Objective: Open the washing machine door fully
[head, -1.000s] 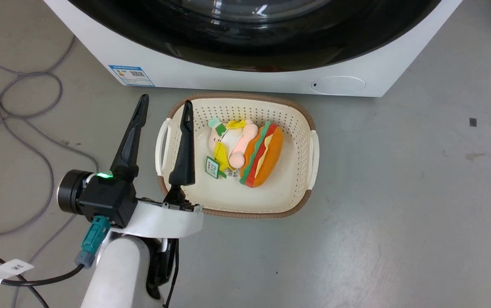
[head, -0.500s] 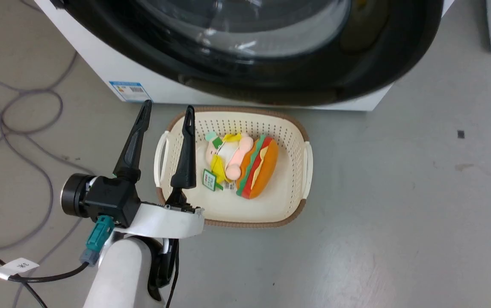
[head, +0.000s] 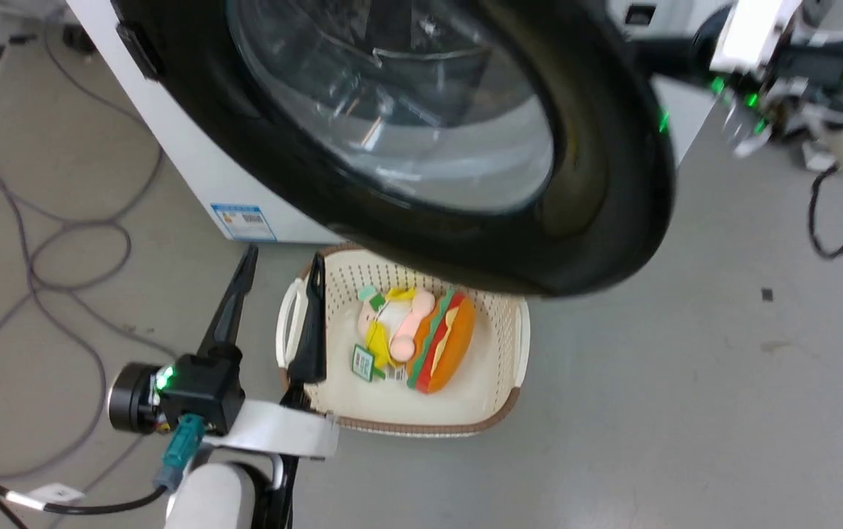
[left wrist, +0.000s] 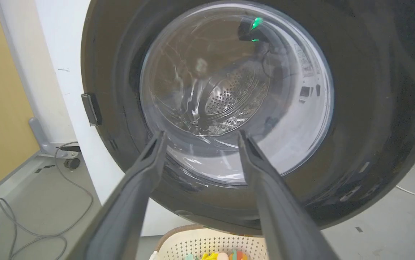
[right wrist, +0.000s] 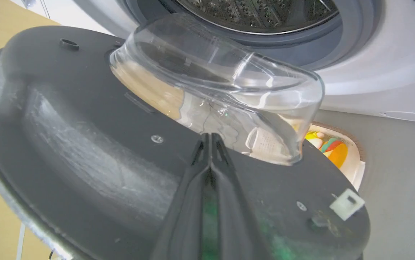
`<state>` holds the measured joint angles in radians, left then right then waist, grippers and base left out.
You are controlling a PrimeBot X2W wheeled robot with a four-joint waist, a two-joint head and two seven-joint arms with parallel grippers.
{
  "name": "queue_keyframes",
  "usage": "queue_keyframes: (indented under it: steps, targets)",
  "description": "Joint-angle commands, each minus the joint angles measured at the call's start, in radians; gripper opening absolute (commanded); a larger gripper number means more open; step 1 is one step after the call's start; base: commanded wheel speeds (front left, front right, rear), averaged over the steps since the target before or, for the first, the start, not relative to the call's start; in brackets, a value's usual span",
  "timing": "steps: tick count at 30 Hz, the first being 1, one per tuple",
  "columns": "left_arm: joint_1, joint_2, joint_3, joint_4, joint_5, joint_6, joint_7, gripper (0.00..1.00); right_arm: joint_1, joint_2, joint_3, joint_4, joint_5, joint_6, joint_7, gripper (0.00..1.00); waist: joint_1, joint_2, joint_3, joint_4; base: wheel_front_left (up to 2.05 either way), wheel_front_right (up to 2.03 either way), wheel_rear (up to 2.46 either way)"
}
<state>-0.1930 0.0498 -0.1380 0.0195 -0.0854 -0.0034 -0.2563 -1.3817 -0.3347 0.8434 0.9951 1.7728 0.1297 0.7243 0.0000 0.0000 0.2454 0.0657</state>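
Glossy black plastic dominates the head view. The washing machine door (head: 598, 191) stands partly open, hinged at its left edge and angled out from the white washing machine (head: 186, 162). Its free right edge hangs above the far rim of a cream laundry basket (head: 518, 345).

The right wrist view looks along the door's inner face. There the clear glass bowl (right wrist: 222, 83) bulges toward the steel drum (right wrist: 258, 14) and its grey-blue seal (right wrist: 341, 43), both uncovered. The right gripper (right wrist: 210, 136) has its two fingers pressed together with nothing between them, and the tips lie at the inner face just below the bowl. I judge it is set there as a blunt pusher, reaching round the free edge to drive the door outward rather than grasp it. Whether the tips actually touch the plastic I cannot tell.

The left gripper (head: 283, 253) sits low and near, at the basket's left edge, with its fingers spread and empty. It points toward the door's outer face and seems parked clear of the swing. A hot dog plush (head: 447, 345) and a smaller toy lie in the basket.

The door looks roughly halfway open, so it needs more outward push toward the left to open fully.
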Motion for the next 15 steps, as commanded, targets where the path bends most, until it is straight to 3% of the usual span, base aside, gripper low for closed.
queue_keyframes:
  steps: [1, 15]
  targets:
    - [0.020, 0.003, 0.005, 0.008, 0.011, -0.006, -0.006, 1.00, 0.042, -0.004, -0.002, -0.023, 0.012, 0.001, 0.006, 0.00, 0.0000, 0.0000, -0.026, -0.003, 0.00, 0.00, 0.00]
    - [0.127, 0.020, 0.010, 0.056, 0.036, -0.018, -0.006, 1.00, 0.293, -0.036, 0.039, -0.306, 0.070, 0.001, 0.002, 0.00, 0.0000, 0.0000, -0.131, -0.006, 0.00, 0.00, 0.00]
